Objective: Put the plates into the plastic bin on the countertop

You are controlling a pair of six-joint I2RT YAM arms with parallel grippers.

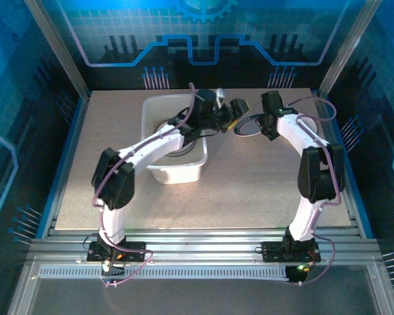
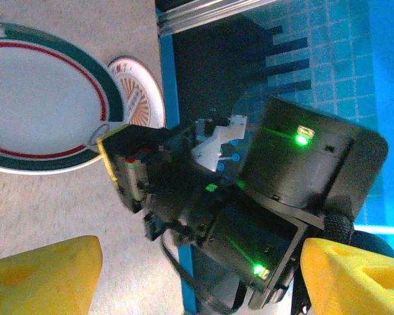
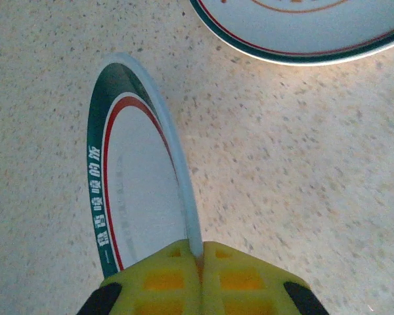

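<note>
some plates (image 1: 177, 149) look stacked in the plastic bin (image 1: 184, 172) already, right gripper (image 3: 200, 259) is clamped on the rim of a green-rimmed plate (image 3: 141, 197) tipped up on the countertop (image 1: 249, 190), left gripper (image 2: 203, 262) gaping empty nearby, another plate (image 3: 302, 26) waiting

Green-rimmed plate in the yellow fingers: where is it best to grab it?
Take the green-rimmed plate by its thin rim, edge-on from outside, one finger on each face, as the right gripper is shut on it. It is wide and shallow, so only the edge fits.
</note>
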